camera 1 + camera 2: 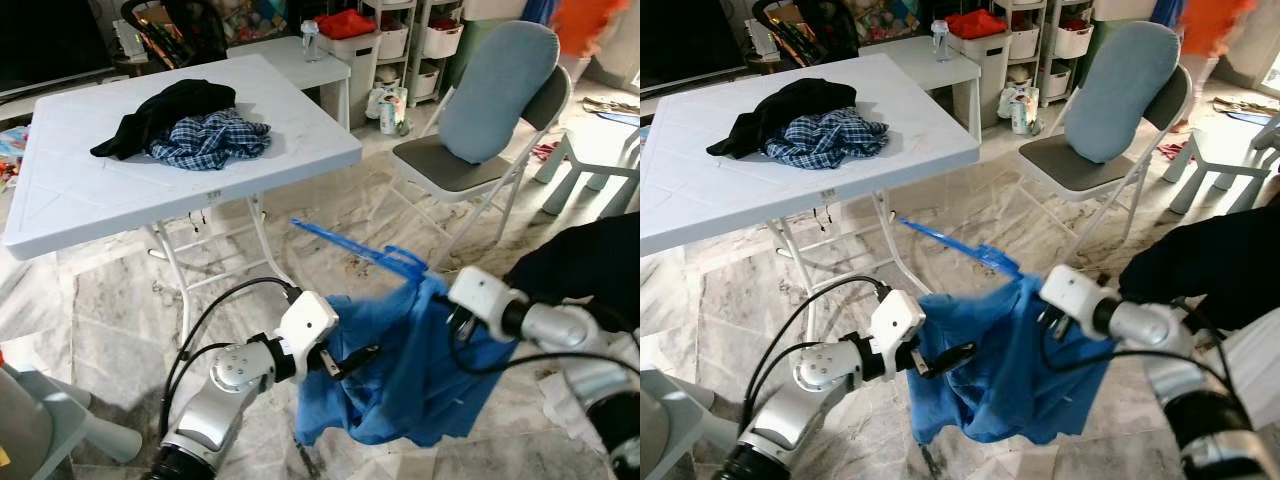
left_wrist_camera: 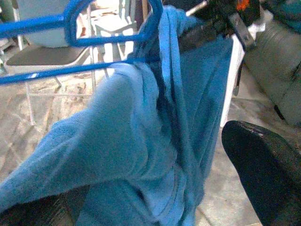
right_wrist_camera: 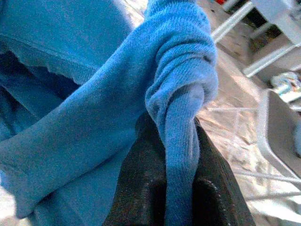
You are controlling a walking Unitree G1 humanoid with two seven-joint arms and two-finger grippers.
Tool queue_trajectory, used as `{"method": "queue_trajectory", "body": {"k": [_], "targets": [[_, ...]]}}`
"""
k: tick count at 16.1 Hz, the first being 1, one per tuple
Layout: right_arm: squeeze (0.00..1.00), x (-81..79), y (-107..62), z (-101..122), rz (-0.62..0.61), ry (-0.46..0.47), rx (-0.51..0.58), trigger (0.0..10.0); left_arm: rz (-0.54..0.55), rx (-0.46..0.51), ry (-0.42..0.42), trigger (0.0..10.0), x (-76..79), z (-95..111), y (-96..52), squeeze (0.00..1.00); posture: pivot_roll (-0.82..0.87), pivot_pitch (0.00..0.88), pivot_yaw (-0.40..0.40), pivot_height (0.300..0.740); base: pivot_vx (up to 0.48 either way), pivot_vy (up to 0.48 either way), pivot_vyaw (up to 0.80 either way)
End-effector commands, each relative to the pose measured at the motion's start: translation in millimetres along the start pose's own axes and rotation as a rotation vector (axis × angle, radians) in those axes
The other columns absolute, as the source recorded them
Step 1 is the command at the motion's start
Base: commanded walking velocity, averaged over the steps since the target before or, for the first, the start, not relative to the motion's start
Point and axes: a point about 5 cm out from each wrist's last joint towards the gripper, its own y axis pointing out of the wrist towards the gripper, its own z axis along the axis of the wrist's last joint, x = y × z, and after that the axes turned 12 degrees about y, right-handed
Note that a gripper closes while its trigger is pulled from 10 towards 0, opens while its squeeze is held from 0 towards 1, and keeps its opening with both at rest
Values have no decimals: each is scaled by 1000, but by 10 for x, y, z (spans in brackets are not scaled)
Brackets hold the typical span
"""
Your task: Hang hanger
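A blue shirt (image 1: 420, 375) hangs in the air between my two grippers, low over the marble floor. A blue plastic hanger (image 1: 350, 247) sticks out of its top toward the table, one end inside the cloth. My right gripper (image 3: 181, 188) is shut on a bunched fold of the shirt near its collar. My left gripper (image 1: 350, 362) is at the shirt's left side, open, and the cloth drapes between its spread fingers (image 2: 263, 174). The hanger's bars (image 2: 70, 42) cross just above that cloth in the left wrist view.
A white folding table (image 1: 80, 190) at the left holds a black garment (image 1: 170, 110) and a plaid shirt (image 1: 212, 140). A folding chair (image 1: 470, 160) with a blue cushion stands behind the shirt. A dark garment (image 1: 590, 265) lies at the right. A person in orange (image 1: 590, 25) is far back.
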Motion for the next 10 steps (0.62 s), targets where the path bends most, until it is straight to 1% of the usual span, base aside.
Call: {"method": "queue_trajectory", "body": {"k": [1,2,3,5,6,7,9,10], "targets": [[0,78,2,95,-23,-29,27,10000,-11,9,49,10000,-38,52,11,1000,-179,0,31,740,0,0,0],[0,92,10,82,-40,-36,17,10000,-6,5,59,10000,-50,51,8,1000,-178,0,30,740,0,0,0],[0,97,34,53,-80,-24,3,10000,6,8,57,10000,-57,53,7,1000,-178,0,30,740,0,0,0],[0,115,62,29,-138,-26,-7,10000,68,7,83,10000,-100,64,7,1000,-174,0,31,740,0,0,0],[0,141,70,30,-178,-25,-4,10000,80,0,96,10000,-115,58,2,1000,-173,0,32,740,0,0,0],[0,182,69,44,-222,-19,2,10000,98,-18,122,10000,-135,36,-9,1000,-173,0,32,740,0,0,0],[0,377,38,170,-392,29,80,10000,162,-108,202,10000,-225,-112,-87,1000,-174,0,34,740,0,0,0],[0,442,21,219,-440,47,108,10000,164,-116,201,10000,-235,-136,-104,1000,-174,0,34,740,0,0,0]]}}
